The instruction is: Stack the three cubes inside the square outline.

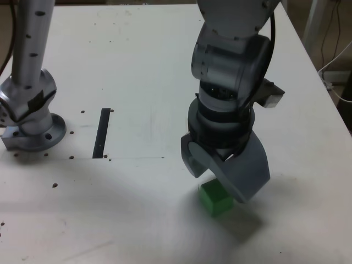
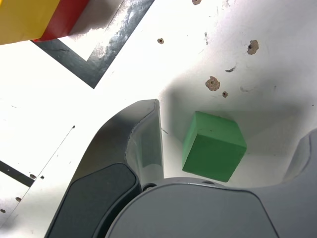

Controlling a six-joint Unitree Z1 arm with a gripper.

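1. In the wrist view we see a yellow cube (image 2: pixel 25 20) and a red cube (image 2: pixel 62 20), both cut off by the picture's edge. The yellow cube sits on top of the red one. The exterior view does not show this pair; there the arm (image 1: pixel 231 55) covers much of the middle.
2. Only the wrist view gives us the square outline (image 2: pixel 94 74), and just a corner of it: shiny black tape around a white centre, with the red cube at the tape's inner side.
3. Both views show us the green cube (image 2: pixel 214 146). It rests on the white table (image 1: pixel 137 220), toward the near side and right of the exterior view's middle, apart from the outline.
4. From the exterior view alone we get the grey base (image 1: pixel 36 132) at the left, and loose cables (image 1: pixel 324 77) at the far right, beyond the table's edge.
5. We find the straight black strip (image 1: pixel 102 133) in both views, between the base and the arm in the exterior one.
6. The gripper (image 2: pixel 234 116) is spread wide above the green cube. We see a gap on one side, and its grip is not closed on the cube.
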